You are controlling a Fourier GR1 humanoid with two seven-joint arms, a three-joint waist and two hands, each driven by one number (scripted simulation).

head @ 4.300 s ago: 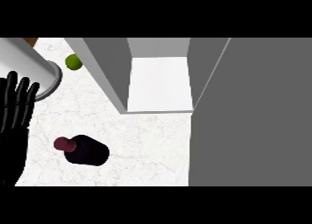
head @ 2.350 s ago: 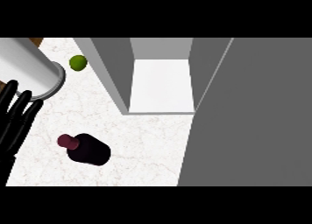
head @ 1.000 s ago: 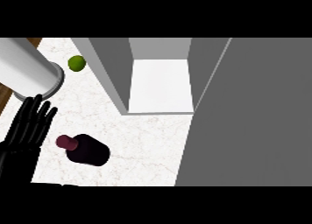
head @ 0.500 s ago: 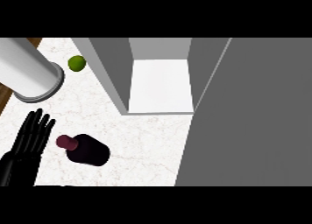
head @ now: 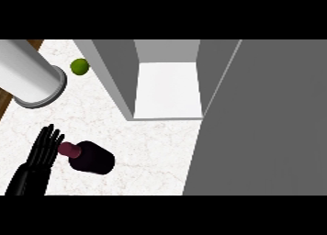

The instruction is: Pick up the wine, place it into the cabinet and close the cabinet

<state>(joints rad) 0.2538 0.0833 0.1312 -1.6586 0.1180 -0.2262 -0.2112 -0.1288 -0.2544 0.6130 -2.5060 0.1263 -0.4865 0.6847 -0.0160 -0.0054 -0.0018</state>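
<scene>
- While the black left hand point(head: 42, 151) holds its fingers point(head: 49, 140) straight and slightly apart, the dark wine bottle with maroon cap point(head: 88, 157) stands just right of them on the white marbled counter point(head: 153, 142).
- Beyond the fingertips, the grey cabinet point(head: 166, 87) stands open.

One dark, round-bodied wine bottle with a maroon cap point(head: 90, 156) sits on a white marbled counter point(head: 153, 147), alongside one small green lime-like fruit point(head: 79, 66) near the far edge. One open grey cabinet with a white inner floor point(head: 167, 89) is in view, with one grey cabinet door point(head: 268, 119) swung wide. One black robot hand point(head: 42, 151) shows at lower left, and one pale grey cylindrical object point(head: 22, 72) at upper left.
</scene>
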